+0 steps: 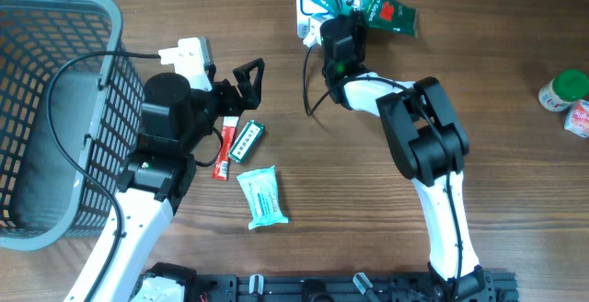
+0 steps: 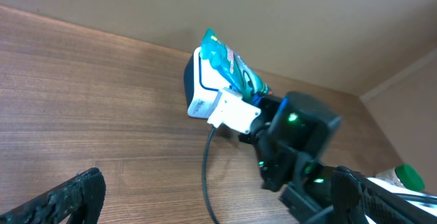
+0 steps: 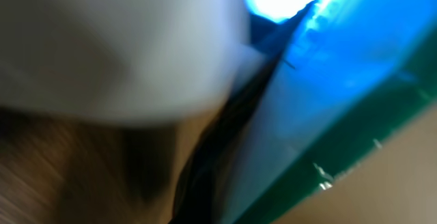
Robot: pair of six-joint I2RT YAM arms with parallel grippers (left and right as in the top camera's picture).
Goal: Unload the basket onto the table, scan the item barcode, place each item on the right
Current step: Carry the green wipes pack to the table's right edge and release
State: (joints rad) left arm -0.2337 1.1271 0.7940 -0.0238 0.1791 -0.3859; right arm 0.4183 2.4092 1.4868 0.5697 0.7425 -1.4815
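Packet (image 1: 379, 5) in right pincer (image 1: 339, 9)

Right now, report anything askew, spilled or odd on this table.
Nothing is spilled or visibly damaged. The green packet sits tilted against the white scanner, but the right end effector is shut on it, which fits scanning. The red sachet, dark packet and teal pouch lie loose at mixed angles outside the basket.

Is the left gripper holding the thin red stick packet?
No, the left gripper stands open and bare while the red stick packet lies on the wooden table.
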